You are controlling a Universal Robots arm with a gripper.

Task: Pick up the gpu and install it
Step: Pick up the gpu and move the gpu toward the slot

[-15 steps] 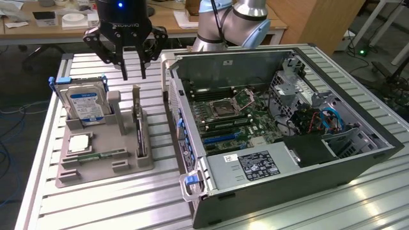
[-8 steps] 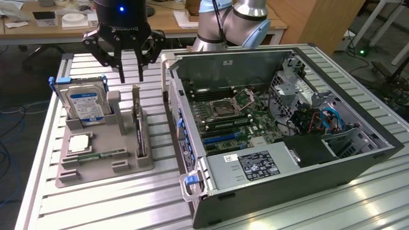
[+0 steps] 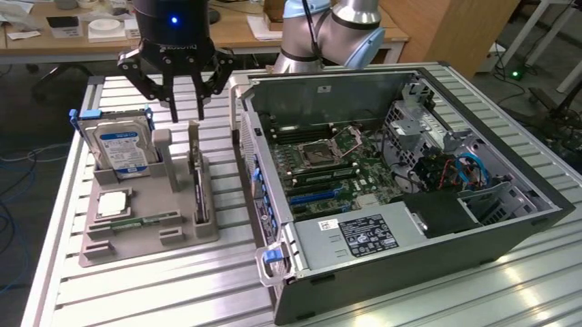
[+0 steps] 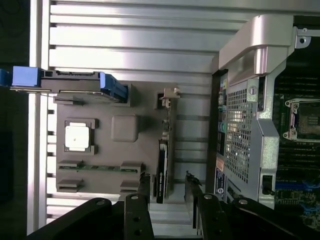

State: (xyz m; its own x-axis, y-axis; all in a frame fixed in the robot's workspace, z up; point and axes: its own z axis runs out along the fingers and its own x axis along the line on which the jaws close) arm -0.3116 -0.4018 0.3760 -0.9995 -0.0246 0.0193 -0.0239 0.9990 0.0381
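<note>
Your gripper (image 3: 187, 114) hangs high over one side of the grey tray (image 3: 173, 240), directly above the graphics card (image 3: 197, 184). The fingers (image 4: 144, 197) are spread open and hold nothing. In the wrist view you can see one finger on each side of the line of the card (image 4: 163, 150), with a clear gap between them and the card. In the exterior view the fingertips appear just above the card's silvery end bracket, but they are well clear of it.

The card stands on its edge in a slot along the side of the tray nearest the open computer case (image 3: 437, 238), so it is not installed yet. The tray also holds a hard drive (image 3: 121, 151) with a blue label, standing upright at the exterior view's left, a square processor chip (image 3: 111, 203) lying flat, and a narrow green memory stick (image 3: 138, 221) near it. Tray and case rest side by side on the slatted metal table (image 3: 163, 289).
</note>
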